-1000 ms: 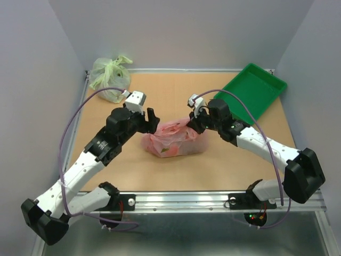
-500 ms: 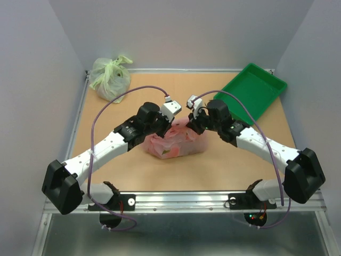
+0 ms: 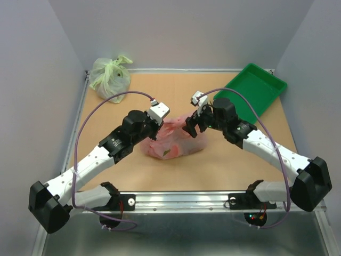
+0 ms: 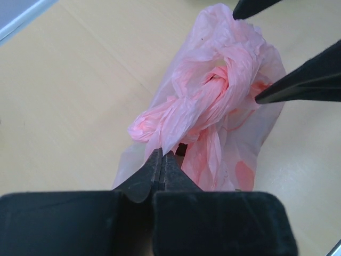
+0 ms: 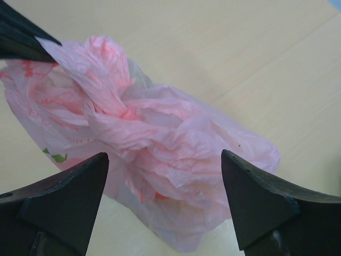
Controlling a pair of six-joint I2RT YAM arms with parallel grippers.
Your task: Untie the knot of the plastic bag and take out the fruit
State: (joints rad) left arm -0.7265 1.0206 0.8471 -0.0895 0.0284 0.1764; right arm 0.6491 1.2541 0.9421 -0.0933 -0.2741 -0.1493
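- Pinches a tail of the knot with the clenched left hand.
- Holds the released right hand spread astride the plastic bag on the tabletop.

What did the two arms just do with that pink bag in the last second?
The left tool swung in from the left and pinched a tail of the knot. The right tool let go of the bag and opened, straddling it. Bag, green bag and tray stayed put.
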